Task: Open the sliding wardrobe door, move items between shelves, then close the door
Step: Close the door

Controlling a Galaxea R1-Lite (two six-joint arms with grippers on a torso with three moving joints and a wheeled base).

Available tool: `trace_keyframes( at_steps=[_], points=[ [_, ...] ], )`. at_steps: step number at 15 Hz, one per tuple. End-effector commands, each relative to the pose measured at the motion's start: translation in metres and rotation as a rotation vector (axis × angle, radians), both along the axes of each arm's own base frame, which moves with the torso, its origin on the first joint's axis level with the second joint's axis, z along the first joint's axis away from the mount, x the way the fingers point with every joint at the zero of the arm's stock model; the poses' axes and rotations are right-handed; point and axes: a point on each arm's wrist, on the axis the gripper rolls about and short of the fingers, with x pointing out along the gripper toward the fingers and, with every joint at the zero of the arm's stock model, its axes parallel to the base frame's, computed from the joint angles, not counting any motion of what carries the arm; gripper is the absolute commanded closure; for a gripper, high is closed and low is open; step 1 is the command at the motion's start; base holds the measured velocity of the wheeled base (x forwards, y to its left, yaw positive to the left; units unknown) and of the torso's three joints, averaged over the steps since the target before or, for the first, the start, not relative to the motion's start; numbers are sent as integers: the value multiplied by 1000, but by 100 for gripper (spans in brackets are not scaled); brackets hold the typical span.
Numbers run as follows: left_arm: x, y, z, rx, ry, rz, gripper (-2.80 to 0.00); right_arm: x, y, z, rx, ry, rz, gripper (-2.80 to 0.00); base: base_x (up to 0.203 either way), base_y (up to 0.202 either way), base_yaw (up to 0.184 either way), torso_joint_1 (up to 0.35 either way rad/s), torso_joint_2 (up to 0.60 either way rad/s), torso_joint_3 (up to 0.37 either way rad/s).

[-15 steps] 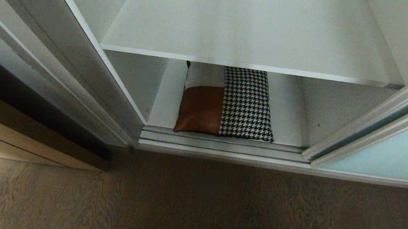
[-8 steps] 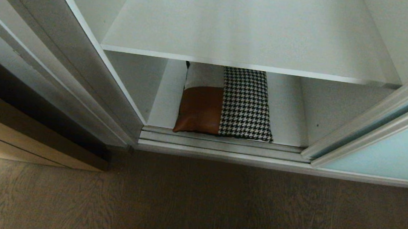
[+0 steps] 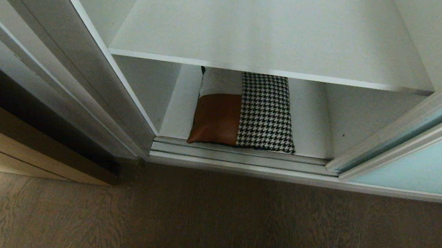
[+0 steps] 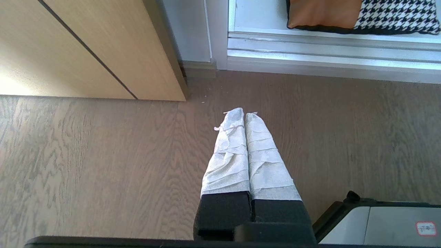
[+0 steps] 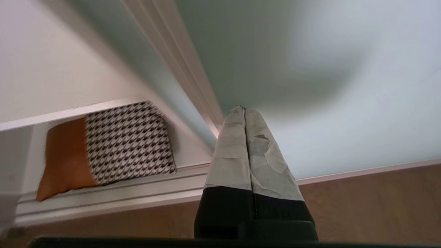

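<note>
The sliding wardrobe door (image 3: 426, 166), frosted pale blue-green glass in a silver frame, stands pushed to the right, leaving the compartment open. One item (image 3: 243, 110), a soft flat piece in rust-orange, white and black-and-white houndstooth, lies on the bottom shelf (image 3: 311, 121) at its front edge, under a bare white upper shelf (image 3: 271, 35). Neither arm shows in the head view. My right gripper (image 5: 244, 108) is shut and empty, its tips close to the door glass (image 5: 327, 86) beside the frame edge, with the item (image 5: 110, 144) off to one side. My left gripper (image 4: 244, 113) hangs shut over the floor.
Silver floor tracks (image 3: 242, 157) run along the wardrobe's front. A tan wooden panel (image 3: 16, 152) stands to the left of the opening. Wood floor (image 3: 210, 221) spreads in front. Part of my base (image 4: 379, 224) shows beside the left gripper.
</note>
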Motion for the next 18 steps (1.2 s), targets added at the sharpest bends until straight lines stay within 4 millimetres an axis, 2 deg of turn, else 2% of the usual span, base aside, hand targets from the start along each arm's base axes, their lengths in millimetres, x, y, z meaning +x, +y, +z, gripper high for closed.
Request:
trace_keyframes(
  at_steps=[1,4,6,9,12,15,16,18],
  points=[
    [0,0,0,0,2,1,0,0,12,1,-5,-9,53,0,0,0,0,0,0,0],
    [0,0,0,0,1,0,0,4,27,-1,-21,-4,122,0,0,0,0,0,0,0],
    [0,0,0,0,1,0,0,6,47,0,-43,-9,186,0,0,0,0,0,0,0],
    [0,0,0,0,3,1,0,10,91,0,-84,-21,282,0,0,0,0,0,0,0],
    [0,0,-1,0,2,0,0,7,142,-8,-162,-13,414,0,0,0,0,0,0,0],
    [0,0,0,0,1,1,0,-11,185,-20,-235,-2,514,0,0,0,0,0,0,0],
    [0,0,0,0,2,1,0,-23,188,-18,-241,-19,519,0,0,0,0,0,0,0],
    [0,0,0,0,1,0,0,-43,179,-10,-228,-66,486,0,0,0,0,0,0,0]
  ],
)
